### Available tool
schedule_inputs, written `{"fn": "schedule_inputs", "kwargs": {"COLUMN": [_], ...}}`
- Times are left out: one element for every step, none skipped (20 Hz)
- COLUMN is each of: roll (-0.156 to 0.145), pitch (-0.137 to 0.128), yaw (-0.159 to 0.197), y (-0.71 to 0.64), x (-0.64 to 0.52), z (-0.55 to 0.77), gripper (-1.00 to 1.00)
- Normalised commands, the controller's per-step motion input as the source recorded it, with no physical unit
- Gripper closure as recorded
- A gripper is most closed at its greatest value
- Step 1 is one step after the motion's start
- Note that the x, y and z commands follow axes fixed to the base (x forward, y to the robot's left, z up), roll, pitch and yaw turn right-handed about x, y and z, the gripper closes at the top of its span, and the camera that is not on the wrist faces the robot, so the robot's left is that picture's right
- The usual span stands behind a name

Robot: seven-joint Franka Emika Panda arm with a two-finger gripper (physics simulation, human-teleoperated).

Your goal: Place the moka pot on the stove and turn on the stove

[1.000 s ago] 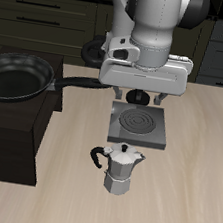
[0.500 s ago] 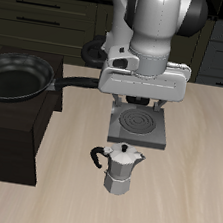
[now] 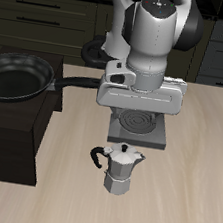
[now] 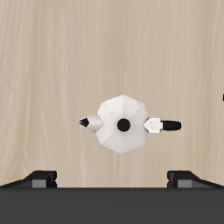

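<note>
The silver moka pot (image 3: pixel 122 169) stands upright on the wooden table, black handle to one side, just in front of the stove (image 3: pixel 142 134). The stove is a flat grey plate with a spiral coil; my gripper's hand covers its back part and its knob. My gripper (image 3: pixel 137 111) hangs open over the stove's front half, a little behind and well above the pot, holding nothing. The wrist view looks straight down on the moka pot (image 4: pixel 122 124), with its black lid knob in the middle. My gripper (image 4: pixel 113 179) shows there with fingertips (image 4: pixel 42 178) spread wide.
A black frying pan (image 3: pixel 16 75) rests on a large black cabinet (image 3: pixel 9 134) beside the stove, its handle pointing toward my arm. Dark drawers (image 3: pixel 37 12) line the back. Bare wood (image 3: pixel 171 203) surrounds the pot.
My gripper has moved toward the table's front edge and slightly lower, covering more of the stove and coming closer over the pot. The pot and the pan have not moved.
</note>
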Motion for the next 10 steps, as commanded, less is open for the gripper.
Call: {"fn": "schedule_inputs", "kwargs": {"roll": [-0.022,0.015,0.004,-0.044,-0.012,0.018,-0.013,-0.008,0.0,-0.026], "pitch": [0.004,0.058,0.031,-0.003,0.018,0.062,-0.021,0.025,0.021,0.006], "yaw": [-0.001,-0.002,0.012,0.014,0.001,-0.03,0.008,0.003,0.008,0.028], "y": [-0.04,-0.04,-0.02,-0.14,-0.05,-0.05,-0.04,-0.05,-0.04,-0.04], "x": [0.02,0.12,0.02,0.11,0.06,0.01,-0.03,0.05,0.07,0.1], "z": [-0.13,-0.46,-0.15,-0.31,-0.13,-0.22,-0.07,-0.18,-0.17,-0.26], "gripper": [-1.0,-1.0,-1.0,-1.0,-1.0,-1.0,-1.0,-1.0,-1.0,-1.0]}}
